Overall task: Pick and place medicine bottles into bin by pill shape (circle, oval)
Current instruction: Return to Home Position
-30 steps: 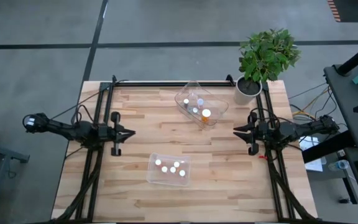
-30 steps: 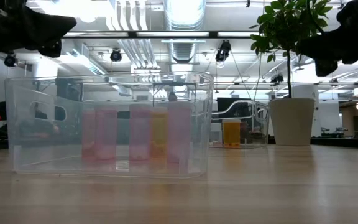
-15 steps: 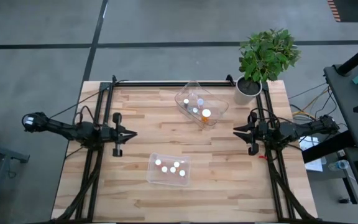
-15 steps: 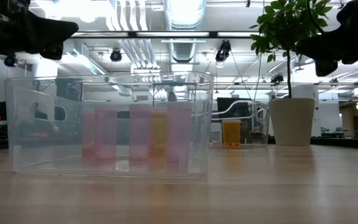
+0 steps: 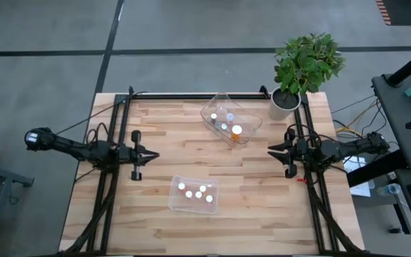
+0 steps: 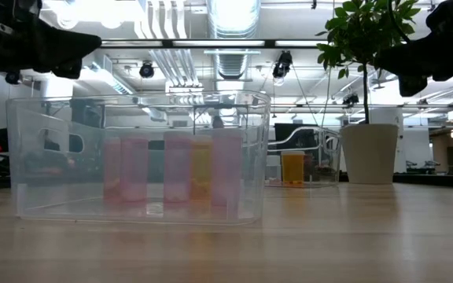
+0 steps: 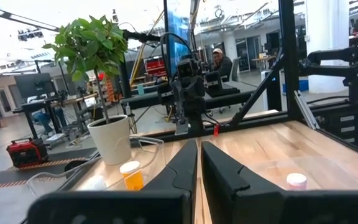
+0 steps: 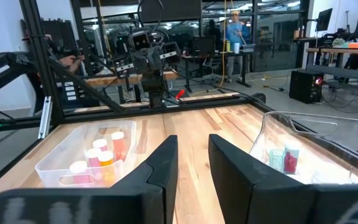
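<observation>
Standing in the lower bin (image 5: 191, 208) and the upper bin (image 5: 252, 122) at frame centre, the bottles (image 5: 195, 191) seem light, stiff, smooth, best pinched across the body; the left gripper (image 5: 150, 154) is almost closed, the right gripper (image 5: 270, 150) slightly parted, both empty.

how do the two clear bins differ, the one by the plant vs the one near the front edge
The bin by the plant sits turned at an angle; the front bin lies closer to square with the table. The bin by the plant holds an orange bottle among smaller ones; the front bin holds five white-capped bottles, mostly pinkish. Both are transparent.
</observation>
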